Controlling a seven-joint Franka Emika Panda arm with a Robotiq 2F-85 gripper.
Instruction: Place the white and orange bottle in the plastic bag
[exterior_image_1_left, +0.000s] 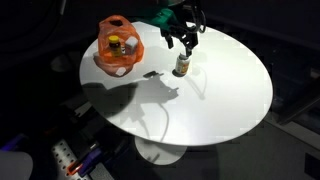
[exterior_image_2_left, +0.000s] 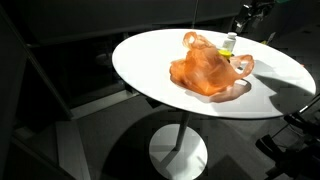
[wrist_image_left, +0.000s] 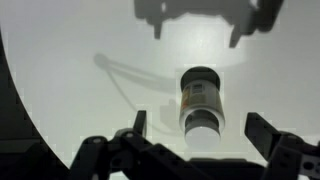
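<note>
A small bottle (exterior_image_1_left: 182, 66) with a white cap and a yellowish label stands upright on the round white table (exterior_image_1_left: 200, 100). My gripper (exterior_image_1_left: 181, 40) hovers just above it, open and empty. In the wrist view the bottle (wrist_image_left: 202, 100) sits between my spread fingers (wrist_image_left: 200, 130), seen from above. An orange plastic bag (exterior_image_1_left: 118, 46) lies on the table to the bottle's left, with another small bottle visible inside. In an exterior view the bag (exterior_image_2_left: 205, 70) hides little of the bottle (exterior_image_2_left: 229, 42).
The table (exterior_image_2_left: 160, 70) stands on a single pedestal base (exterior_image_2_left: 180, 155). Dark floor and cables surround it. A multicoloured object (exterior_image_1_left: 75, 160) lies on the floor near the table's base.
</note>
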